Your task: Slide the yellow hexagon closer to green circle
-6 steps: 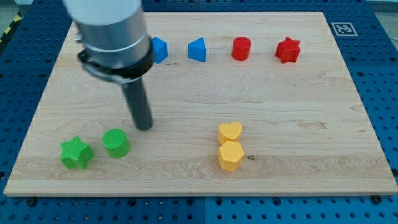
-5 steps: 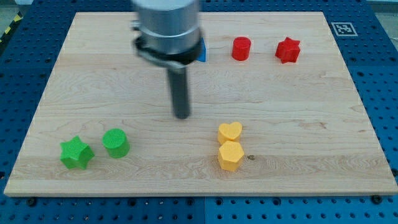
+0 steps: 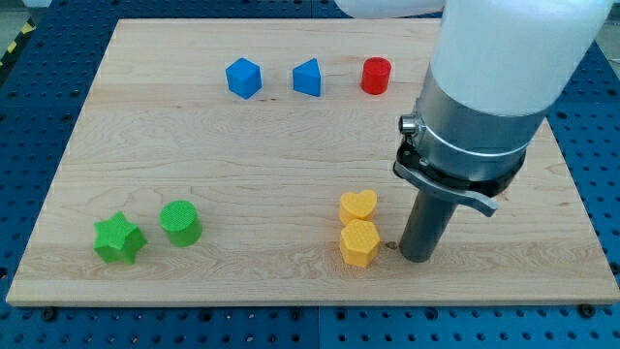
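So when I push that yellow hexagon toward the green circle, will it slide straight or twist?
Probably slides rather than rolls: the yellow hexagon sits flat on the board. It may twist, since the yellow heart touches its upper side and could drag along. My tip stands just to its right, so a centred leftward push toward the green circle looks feasible.

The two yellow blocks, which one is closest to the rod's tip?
The yellow hexagon, the lower of the pair; my tip sits just to its right, while the yellow heart lies above it.

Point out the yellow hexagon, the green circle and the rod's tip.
yellow hexagon [image 3: 358, 242]: camera view, top face.
green circle [image 3: 180, 222]: camera view, top face.
my tip [image 3: 416, 258]: camera view, rod's lower end, right of the hexagon.
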Controlling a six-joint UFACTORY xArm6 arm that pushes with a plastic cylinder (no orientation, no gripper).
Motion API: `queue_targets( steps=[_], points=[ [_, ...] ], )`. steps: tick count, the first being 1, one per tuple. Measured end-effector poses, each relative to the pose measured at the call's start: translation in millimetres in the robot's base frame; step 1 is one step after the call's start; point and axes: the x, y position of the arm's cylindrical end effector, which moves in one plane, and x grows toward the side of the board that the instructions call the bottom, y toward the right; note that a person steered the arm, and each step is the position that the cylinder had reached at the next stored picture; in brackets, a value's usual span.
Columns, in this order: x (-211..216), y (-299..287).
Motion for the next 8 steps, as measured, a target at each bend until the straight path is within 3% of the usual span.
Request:
queue_targets(
  steps=[4,8],
  points=[
    [-1,-92],
    [-31,-164]
  ],
)
